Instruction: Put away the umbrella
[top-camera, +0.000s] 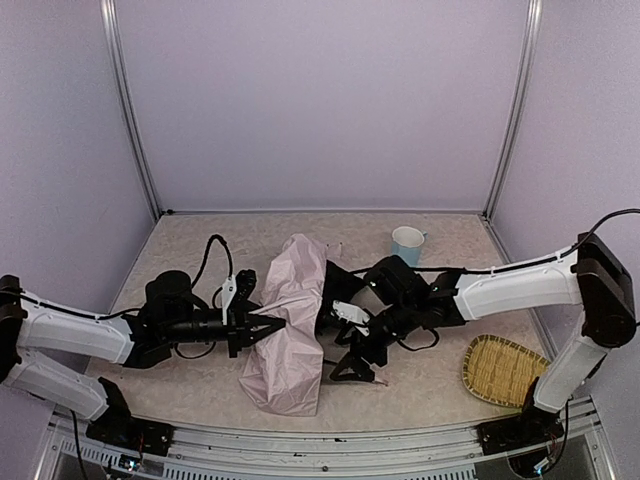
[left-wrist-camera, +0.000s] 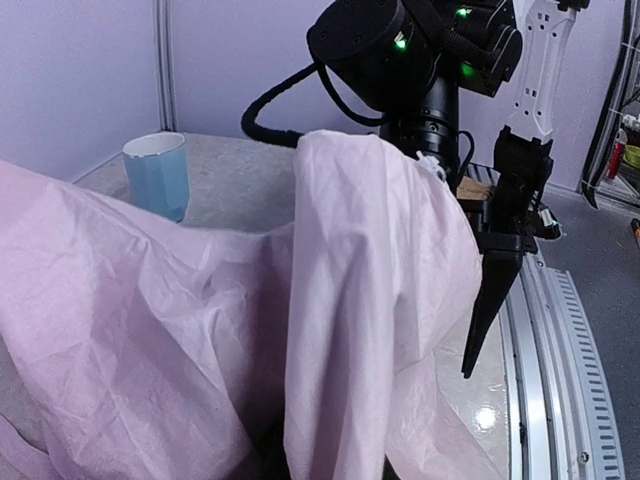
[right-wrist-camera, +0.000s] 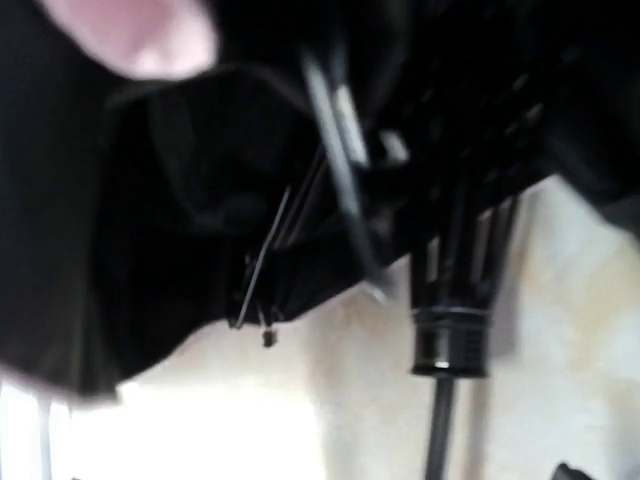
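The umbrella (top-camera: 290, 340) lies half open in the middle of the table, pale pink fabric up. My left gripper (top-camera: 280, 320) reaches into its left edge, and its fingers converge on a fold of fabric. In the left wrist view the pink fabric (left-wrist-camera: 370, 300) covers the lower left and middle and hides my own fingers. My right gripper (top-camera: 350, 345) is at the umbrella's right side with its fingers spread; one bare black finger (left-wrist-camera: 490, 300) hangs clear of the cloth. The right wrist view shows the black lining (right-wrist-camera: 180, 200), thin ribs, the runner (right-wrist-camera: 450, 340) and the shaft (right-wrist-camera: 440, 430).
A light-blue cup (top-camera: 407, 243) stands at the back right; it also shows in the left wrist view (left-wrist-camera: 158, 175). A woven bamboo tray (top-camera: 500, 368) lies at the front right. A metal rail (left-wrist-camera: 560, 380) runs along the table's near edge. Walls enclose three sides.
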